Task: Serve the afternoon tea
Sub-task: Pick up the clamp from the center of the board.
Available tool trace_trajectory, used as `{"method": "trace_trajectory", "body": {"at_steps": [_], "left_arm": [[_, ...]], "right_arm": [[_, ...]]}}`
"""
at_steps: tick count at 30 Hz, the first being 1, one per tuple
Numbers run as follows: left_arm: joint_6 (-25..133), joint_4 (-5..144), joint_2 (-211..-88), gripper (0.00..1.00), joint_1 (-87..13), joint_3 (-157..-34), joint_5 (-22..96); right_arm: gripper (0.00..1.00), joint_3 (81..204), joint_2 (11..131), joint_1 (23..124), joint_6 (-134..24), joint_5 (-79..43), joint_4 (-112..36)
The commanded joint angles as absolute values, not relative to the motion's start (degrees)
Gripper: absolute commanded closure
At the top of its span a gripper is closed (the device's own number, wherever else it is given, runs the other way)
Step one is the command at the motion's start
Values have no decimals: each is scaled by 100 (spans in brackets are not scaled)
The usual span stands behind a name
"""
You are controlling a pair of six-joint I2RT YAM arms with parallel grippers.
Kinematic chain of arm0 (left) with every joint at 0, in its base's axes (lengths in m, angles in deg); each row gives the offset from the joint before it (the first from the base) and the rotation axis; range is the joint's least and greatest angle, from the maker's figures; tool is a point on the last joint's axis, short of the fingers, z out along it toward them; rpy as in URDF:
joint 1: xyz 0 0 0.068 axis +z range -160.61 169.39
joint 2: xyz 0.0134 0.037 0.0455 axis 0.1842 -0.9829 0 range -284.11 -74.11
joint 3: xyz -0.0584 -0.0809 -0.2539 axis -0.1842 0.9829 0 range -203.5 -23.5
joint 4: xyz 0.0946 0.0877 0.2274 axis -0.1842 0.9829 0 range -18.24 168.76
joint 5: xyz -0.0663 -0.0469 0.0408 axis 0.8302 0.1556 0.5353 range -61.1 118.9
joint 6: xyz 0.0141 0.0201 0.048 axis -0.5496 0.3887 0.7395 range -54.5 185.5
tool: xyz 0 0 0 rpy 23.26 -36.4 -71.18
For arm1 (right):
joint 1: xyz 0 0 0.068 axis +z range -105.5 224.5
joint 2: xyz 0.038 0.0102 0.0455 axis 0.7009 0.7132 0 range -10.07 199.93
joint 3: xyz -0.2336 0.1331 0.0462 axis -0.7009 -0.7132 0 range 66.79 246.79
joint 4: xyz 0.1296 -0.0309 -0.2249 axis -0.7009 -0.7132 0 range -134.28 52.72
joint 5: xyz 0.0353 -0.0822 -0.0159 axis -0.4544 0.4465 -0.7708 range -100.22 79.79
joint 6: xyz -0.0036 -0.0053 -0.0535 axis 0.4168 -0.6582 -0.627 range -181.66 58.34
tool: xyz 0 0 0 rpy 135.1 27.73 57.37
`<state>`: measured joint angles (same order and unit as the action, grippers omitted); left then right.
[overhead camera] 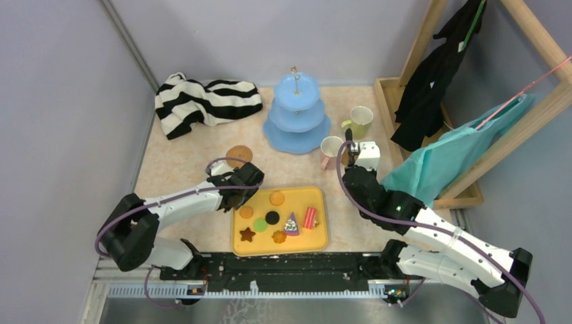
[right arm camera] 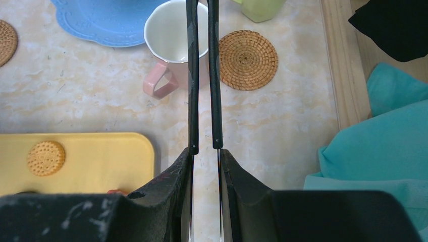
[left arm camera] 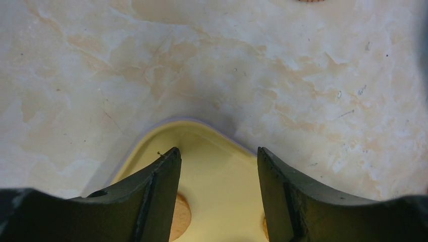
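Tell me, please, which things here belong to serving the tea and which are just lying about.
For the tea: three-tier stand, pink-handled cup, yellow-green cup, woven coasters, yellow tray, toy cookies and cake slices, black tongs.
Lying about: striped cloth, black garment, teal garment, wooden rack.

No legible text, brand, number or sign in any view, embossed pattern on round biscuit [right arm camera: 46, 158] on yellow tray [right arm camera: 108, 154] unreadable
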<state>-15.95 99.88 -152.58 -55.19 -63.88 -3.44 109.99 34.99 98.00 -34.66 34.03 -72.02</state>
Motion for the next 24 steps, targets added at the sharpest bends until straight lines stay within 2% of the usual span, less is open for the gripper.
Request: {"method": "trace_trajectory", "body": {"at_steps": [1,24], "left_arm": [[-2248,10305,-15398,37,-5390,-6396,-573],[-3214,10611,-16249,39,-4623,-6925,-1156]], "right_arm": [[77,11235,3533,9856,-3503,3418,-6860],[78,11294,3651,9937,-3624,3402,-6784]]}}
